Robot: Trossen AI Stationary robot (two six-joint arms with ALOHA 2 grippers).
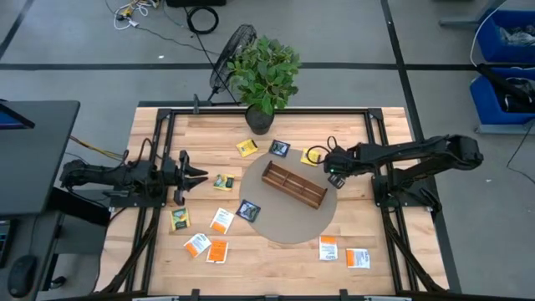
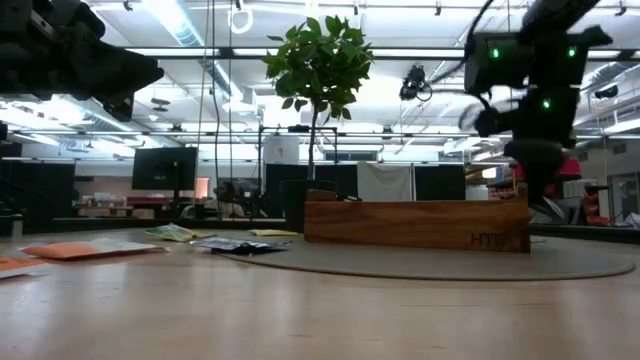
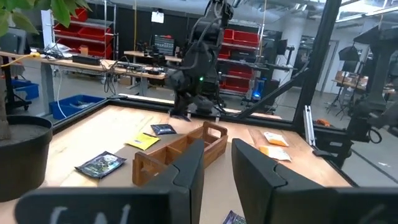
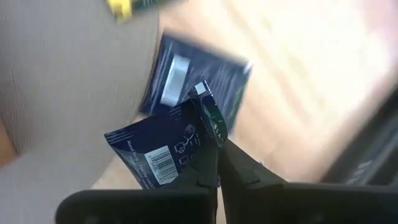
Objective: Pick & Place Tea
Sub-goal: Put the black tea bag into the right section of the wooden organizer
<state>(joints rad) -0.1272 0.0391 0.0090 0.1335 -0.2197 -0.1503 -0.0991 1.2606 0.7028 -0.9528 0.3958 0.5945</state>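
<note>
Small flat tea packets lie scattered on the wooden table, among them a yellow one, a dark blue one and orange-and-white ones. The long wooden box rests on a round grey mat. My right gripper hovers to the right of the box, shut on a dark blue tea packet. Another dark blue packet lies flat below it. My left gripper waits at the table's left, held level and open, with nothing between its fingers. My right gripper pinches the dark blue packet by one corner between its two fingertips. The fingers slant down from above. The packet is lifted clear of the table and sticks out tilted to one side of the fingers, with its barcode face toward the wrist camera.
A potted green plant stands at the table's far edge. A yellow packet lies close to my right gripper. More packets lie near the front left of the mat. Black frame rails run along the table's sides.
</note>
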